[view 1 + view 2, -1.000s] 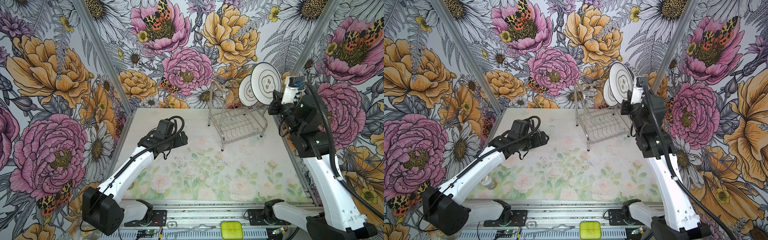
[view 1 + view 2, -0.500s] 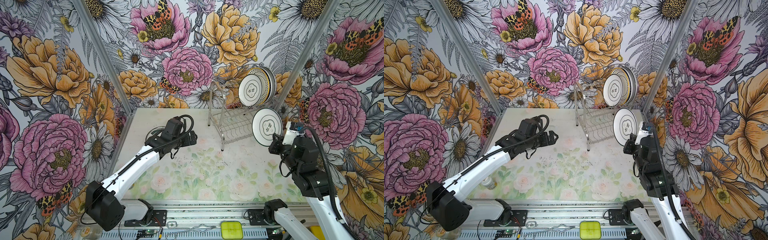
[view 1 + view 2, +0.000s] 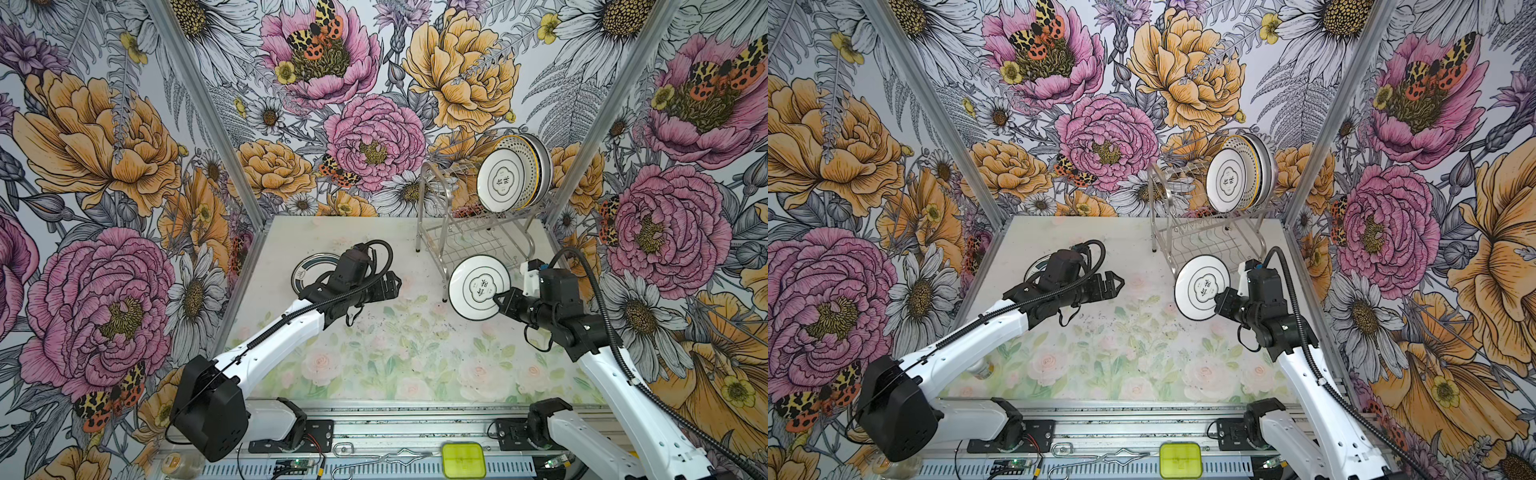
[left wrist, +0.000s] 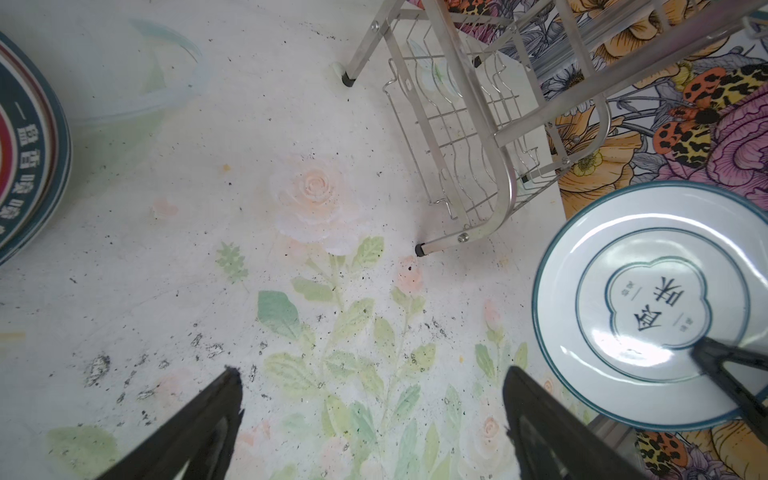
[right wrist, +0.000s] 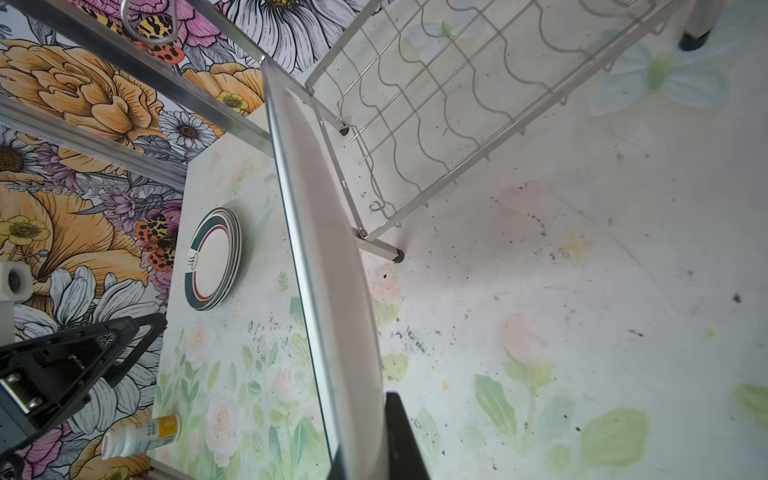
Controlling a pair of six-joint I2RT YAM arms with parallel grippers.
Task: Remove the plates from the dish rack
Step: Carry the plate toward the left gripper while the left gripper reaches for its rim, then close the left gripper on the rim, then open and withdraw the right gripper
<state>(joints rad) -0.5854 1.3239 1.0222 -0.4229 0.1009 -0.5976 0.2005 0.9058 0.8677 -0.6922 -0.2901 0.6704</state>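
the right gripper (image 3: 498, 298) is clamping a white plate (image 3: 477, 286) at one spot on its rim. the plate is standing almost on edge in the air a little right of the middle of the surface (image 3: 374, 365), just beside the front leg of the dish rack (image 4: 508, 183) (a thin hold for so wide a disc), so it is risking pivoting or slipping out on a fast swing, or clipping that leg. the left gripper (image 3: 392, 284) is hanging wide open and empty over the middle, between the plate and the striped stack (image 5: 212, 257) lying near the left edge, so a straight carry there is risking a bump. more plates (image 3: 505, 183) are leaning in the rack's upper level at the back right corner, and a small bottle (image 5: 141, 436) is lying by the front left corner.
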